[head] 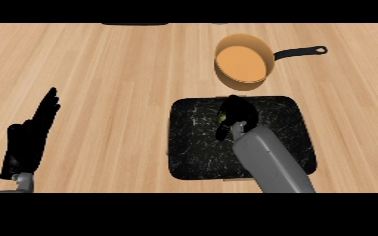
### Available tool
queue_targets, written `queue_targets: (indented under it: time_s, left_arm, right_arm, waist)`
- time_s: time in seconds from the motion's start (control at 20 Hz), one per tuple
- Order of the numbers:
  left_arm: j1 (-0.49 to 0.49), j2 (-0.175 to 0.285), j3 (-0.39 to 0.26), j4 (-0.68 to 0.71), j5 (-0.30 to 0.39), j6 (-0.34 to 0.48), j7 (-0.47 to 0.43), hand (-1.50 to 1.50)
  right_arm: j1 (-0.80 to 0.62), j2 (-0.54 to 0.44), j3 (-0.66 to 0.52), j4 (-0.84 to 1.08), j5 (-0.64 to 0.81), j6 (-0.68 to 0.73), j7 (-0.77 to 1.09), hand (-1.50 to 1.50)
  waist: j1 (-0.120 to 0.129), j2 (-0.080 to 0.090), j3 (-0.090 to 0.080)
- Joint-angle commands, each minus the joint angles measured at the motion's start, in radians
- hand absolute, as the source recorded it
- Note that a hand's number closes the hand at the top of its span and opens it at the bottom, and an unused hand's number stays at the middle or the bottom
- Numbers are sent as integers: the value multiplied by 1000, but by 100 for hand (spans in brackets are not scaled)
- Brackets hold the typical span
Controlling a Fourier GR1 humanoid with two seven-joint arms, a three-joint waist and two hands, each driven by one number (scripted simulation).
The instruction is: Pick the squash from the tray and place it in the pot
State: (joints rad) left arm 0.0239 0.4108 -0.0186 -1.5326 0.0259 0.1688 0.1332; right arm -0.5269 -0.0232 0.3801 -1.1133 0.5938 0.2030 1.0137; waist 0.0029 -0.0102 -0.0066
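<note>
A black marbled tray (284, 125) lies on the wooden counter at centre right. My right hand (238, 113) is over the tray's upper middle, fingers curled downward round something. Only a small yellow-green sliver of the squash (222, 116) shows at the hand's left side; the rest is hidden. Beyond the tray stands the orange pot (242, 62) with a black handle (299, 53) pointing right. My left hand (31, 132) rests open at the left edge, fingers up, far from the tray.
Bare wooden counter (111, 80) spreads to the left and behind the tray. A dark object (134, 24) shows at the far edge of the counter.
</note>
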Motion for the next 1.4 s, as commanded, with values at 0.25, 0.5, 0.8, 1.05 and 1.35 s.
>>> queue_targets:
  time_s: [0.25,0.5,0.8,1.05,1.35]
  left_arm:
    - [2,6,38,18,12,-45,-3,0]
    - [-19,-30,4,26,-19,-19,-8,0]
    - [12,-32,23,5,-17,-20,-4,0]
    - [19,-28,28,-33,-11,-19,34,0]
    - [26,4,69,-11,7,-73,-14,0]
  right_arm:
    - [-24,-4,168,-118,-7,179,-199,150]
    - [-104,-3,371,-207,46,241,-459,150]
    - [-135,-139,364,-472,190,169,-461,150]
    - [-189,-201,257,-665,300,64,-401,150]
    - [-172,-101,129,-792,271,72,-294,150]
  waist:
    - [7,9,6]
    - [12,11,7]
    - [-10,4,7]
    - [-19,-1,8]
    - [-3,6,7]
